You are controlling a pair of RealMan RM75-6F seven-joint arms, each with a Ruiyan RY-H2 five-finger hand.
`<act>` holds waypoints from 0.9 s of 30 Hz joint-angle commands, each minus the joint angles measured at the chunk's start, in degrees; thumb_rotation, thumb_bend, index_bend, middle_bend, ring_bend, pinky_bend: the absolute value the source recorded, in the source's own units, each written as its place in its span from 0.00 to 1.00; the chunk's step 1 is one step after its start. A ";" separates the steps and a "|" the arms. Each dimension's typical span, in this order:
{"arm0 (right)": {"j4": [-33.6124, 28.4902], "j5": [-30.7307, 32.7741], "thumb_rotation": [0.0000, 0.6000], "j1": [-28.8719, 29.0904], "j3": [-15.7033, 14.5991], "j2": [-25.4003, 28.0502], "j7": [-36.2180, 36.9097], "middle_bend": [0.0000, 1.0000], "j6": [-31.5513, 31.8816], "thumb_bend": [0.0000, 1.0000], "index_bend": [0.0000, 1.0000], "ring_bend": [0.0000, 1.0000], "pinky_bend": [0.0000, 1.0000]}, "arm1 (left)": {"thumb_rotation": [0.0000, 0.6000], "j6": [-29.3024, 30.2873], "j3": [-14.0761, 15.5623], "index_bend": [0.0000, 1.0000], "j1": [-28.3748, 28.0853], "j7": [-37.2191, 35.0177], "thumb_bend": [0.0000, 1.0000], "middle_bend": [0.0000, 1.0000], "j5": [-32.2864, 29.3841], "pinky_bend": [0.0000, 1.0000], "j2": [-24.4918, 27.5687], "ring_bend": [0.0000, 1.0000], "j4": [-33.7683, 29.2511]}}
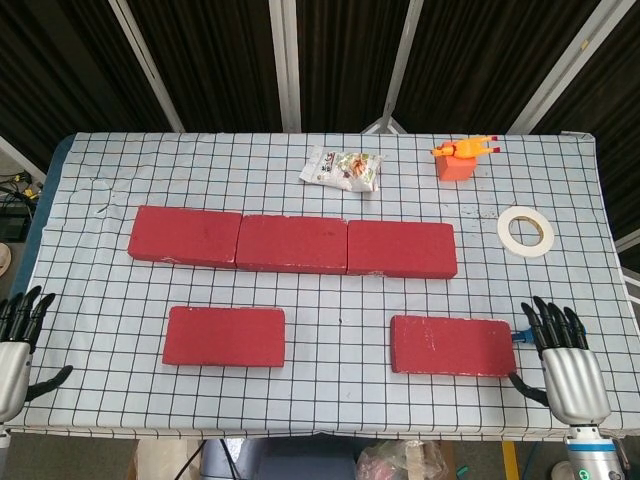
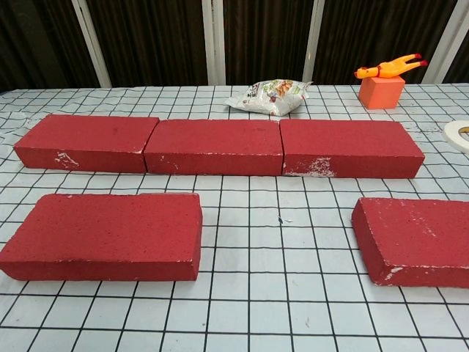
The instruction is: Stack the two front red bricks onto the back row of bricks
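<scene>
Snack bag (image 1: 341, 168) print illegible; bricks unmarked.

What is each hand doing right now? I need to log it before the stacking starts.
Left hand: open, fingers spread, holding nothing.
Right hand: open, fingers spread, holding nothing, just right of the front right brick.

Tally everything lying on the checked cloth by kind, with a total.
Red bricks: 5
Snack bag: 1
Orange block: 1
Rubber chicken toy: 1
Tape roll: 1
Blue tool: 1
Total: 10
</scene>
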 commanded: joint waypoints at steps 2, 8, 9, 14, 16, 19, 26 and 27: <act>-2.93 1.65 1.00 1.92 -1.98 2.20 2.90 0.00 -6.52 0.18 0.02 0.00 0.00 | 1.00 0.33 0.16 0.09 0.18 0.12 0.00 0.00 0.41 0.00 0.12 0.00 0.08; -7.48 6.92 1.00 4.78 -2.20 6.74 2.62 0.00 -13.77 0.18 0.00 0.00 0.00 | 1.00 -0.30 -0.51 0.08 -0.13 0.39 0.00 0.00 -1.26 0.00 0.00 0.00 0.04; -8.34 8.10 1.00 5.31 -2.05 7.14 1.64 0.00 -14.79 0.18 0.00 0.00 0.00 | 1.00 -0.36 -0.53 0.08 -0.16 0.54 0.00 0.00 -1.34 0.00 -0.04 0.00 0.00; -11.54 14.54 1.00 9.00 -0.76 8.39 -4.68 0.00 -19.96 0.18 0.00 0.00 0.00 | 1.00 -0.25 -0.41 0.08 -0.15 0.79 0.00 0.00 -1.06 0.00 -0.11 0.00 -0.05; -12.84 17.03 1.00 10.36 -0.22 8.27 -7.80 0.00 -21.08 0.18 0.00 0.00 0.00 | 1.00 -0.17 -0.43 0.08 -0.12 0.78 0.00 0.00 -1.11 0.00 -0.10 0.00 -0.05; -15.36 22.23 1.00 12.88 0.36 8.66 -12.72 0.00 -23.35 0.18 0.00 0.00 0.00 | 1.00 -0.28 -0.53 0.08 -0.15 0.80 0.00 0.00 -1.46 0.00 -0.04 0.00 -0.04; -19.25 34.45 1.00 19.27 1.38 8.86 -22.54 0.00 -26.02 0.18 0.00 0.00 0.00 | 1.00 -0.26 -0.85 0.08 -0.16 0.70 0.00 0.00 -2.23 0.00 0.21 0.00 -0.10; -19.49 36.68 1.00 20.34 1.46 8.42 -24.00 0.00 -25.93 0.18 0.00 0.00 0.00 | 1.00 -0.25 -0.89 0.08 -0.15 0.67 0.00 0.00 -2.35 0.00 0.22 0.00 -0.11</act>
